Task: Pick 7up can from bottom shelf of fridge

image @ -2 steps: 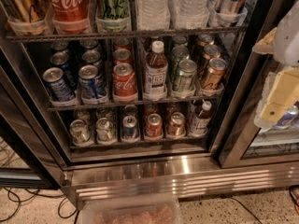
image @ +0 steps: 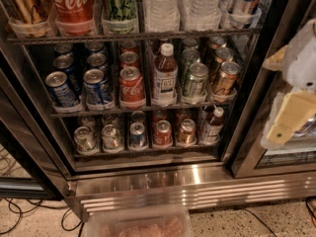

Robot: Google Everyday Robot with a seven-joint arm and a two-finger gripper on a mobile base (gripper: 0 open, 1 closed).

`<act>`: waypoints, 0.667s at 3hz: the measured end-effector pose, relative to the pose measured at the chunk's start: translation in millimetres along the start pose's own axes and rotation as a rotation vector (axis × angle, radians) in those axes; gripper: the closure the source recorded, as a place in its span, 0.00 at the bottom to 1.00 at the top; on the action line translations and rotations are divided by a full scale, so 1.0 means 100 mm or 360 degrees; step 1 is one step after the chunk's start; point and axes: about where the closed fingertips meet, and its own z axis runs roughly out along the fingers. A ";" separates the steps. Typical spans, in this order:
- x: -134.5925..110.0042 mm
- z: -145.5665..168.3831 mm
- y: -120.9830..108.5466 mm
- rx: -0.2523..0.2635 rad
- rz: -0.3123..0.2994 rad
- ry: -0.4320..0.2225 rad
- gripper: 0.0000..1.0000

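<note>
The fridge (image: 148,179) stands with its door open. Its bottom shelf (image: 143,151) holds a front row of small cans. Two pale green-silver 7up cans (image: 85,138) stand at the left end, the second one (image: 111,137) beside the first. A blue can (image: 137,135), two red-orange cans (image: 162,133) and a small bottle (image: 213,125) follow to the right. More cans stand behind them in shadow. My gripper (image: 280,95) hangs at the right edge, in front of the neighbouring door and far right of the 7up cans. Its cream fingers (image: 291,117) stand apart and hold nothing.
The rack above holds Pepsi cans (image: 98,87), a Coca-Cola can (image: 131,86), a bottle (image: 164,75) and green and copper cans. The top rack has tall cans and water bottles. A clear plastic bin (image: 138,223) and cables (image: 19,221) lie on the floor by the steel base.
My gripper has dropped a little at the right edge. The cans and shelves have not moved.
</note>
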 end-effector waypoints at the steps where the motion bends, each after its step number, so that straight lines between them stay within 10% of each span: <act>1: -0.07 0.38 0.30 -0.0008 0.0057 -0.0100 0.00; 2: -0.21 0.86 0.57 -0.0037 0.0127 -0.0237 0.00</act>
